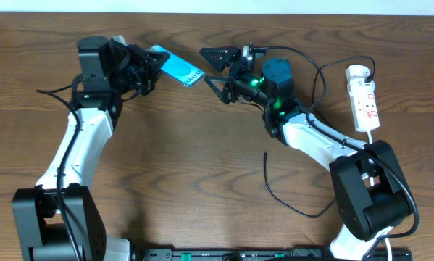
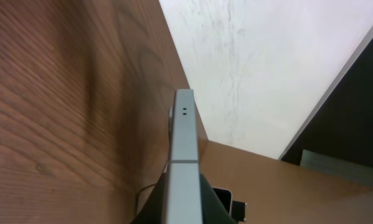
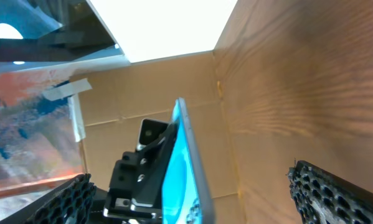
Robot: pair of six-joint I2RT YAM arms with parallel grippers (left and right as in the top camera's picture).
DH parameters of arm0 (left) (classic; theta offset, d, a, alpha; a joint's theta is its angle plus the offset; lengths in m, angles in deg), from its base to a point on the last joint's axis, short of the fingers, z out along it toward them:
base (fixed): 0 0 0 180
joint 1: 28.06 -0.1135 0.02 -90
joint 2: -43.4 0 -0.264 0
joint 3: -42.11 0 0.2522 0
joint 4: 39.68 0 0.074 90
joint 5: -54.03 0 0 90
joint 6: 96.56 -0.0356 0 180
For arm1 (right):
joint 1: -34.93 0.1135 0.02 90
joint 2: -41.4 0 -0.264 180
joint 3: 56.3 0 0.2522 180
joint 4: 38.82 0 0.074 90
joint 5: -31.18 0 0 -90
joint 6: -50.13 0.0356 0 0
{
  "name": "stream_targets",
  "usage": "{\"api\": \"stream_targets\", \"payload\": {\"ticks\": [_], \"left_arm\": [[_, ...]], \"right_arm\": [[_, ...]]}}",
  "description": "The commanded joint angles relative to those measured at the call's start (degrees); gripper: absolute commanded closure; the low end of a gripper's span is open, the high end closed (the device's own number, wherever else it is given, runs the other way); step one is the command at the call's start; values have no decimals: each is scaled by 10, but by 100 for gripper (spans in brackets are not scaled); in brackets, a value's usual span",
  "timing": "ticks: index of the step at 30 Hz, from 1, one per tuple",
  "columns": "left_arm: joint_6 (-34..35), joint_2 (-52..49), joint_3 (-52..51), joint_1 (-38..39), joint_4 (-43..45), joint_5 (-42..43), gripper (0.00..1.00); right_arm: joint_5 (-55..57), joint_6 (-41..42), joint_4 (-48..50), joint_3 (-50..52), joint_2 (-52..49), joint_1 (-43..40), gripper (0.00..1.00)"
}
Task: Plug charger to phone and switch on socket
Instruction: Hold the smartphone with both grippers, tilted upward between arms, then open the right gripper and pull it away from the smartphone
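The phone [image 1: 182, 70], slim with a light blue screen, is lifted off the table at the back centre-left, and my left gripper [image 1: 151, 69] is shut on its left end. The left wrist view looks along the phone's grey edge [image 2: 185, 143], with the dark jaws pressed to both sides. My right gripper [image 1: 215, 68] stands open just right of the phone, its fingers spread wide. In the right wrist view the phone [image 3: 181, 171] sits between them without contact. The charger [image 1: 269, 181] lies loose on the table, its tip pointing away from me. The socket [image 1: 365, 98] lies at the far right.
The table's back edge [image 1: 289, 14] runs close behind both grippers, with a white wall beyond. The right arm's white link [image 1: 314, 141] lies between the charger and the socket. Both arm bases [image 1: 57, 225] stand at the front edge.
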Motion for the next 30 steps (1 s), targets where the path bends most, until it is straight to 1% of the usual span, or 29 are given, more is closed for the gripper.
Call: {"api": "stream_targets", "payload": {"ticks": [1,11,14,22,26,27,28,29,30], "left_arm": [[-27,9,0,-22,1,39,93],[-68,9,0,-62,-40,92,93],[-87,9,0,-63,-47,100,93],[-103,9,0,-63,-56,112,93],[-123,9,0,-63,-72,113,93],[-129,9,0,-63,-74,113,93],[-134,9,0,-63,-75,114,93],[-148,9,0,-63,-76,118,93],[-159,9,0,-63,-77,119,93]], "right_arm": [[-7,-80,-11,-6,-3,-18,1],[-61,-232,-99,-6,-3,-62,1],[-62,-278,-141,-6,-3,-71,1],[-56,-385,-269,-17,-2,-80,1],[-24,-451,-382,-56,-2,-80,1],[-6,-474,-431,-76,-2,-79,1],[6,-488,-461,-89,-2,-79,1],[41,-521,-534,-123,-2,-78,1],[62,-540,-576,-144,-2,-78,1]]}}
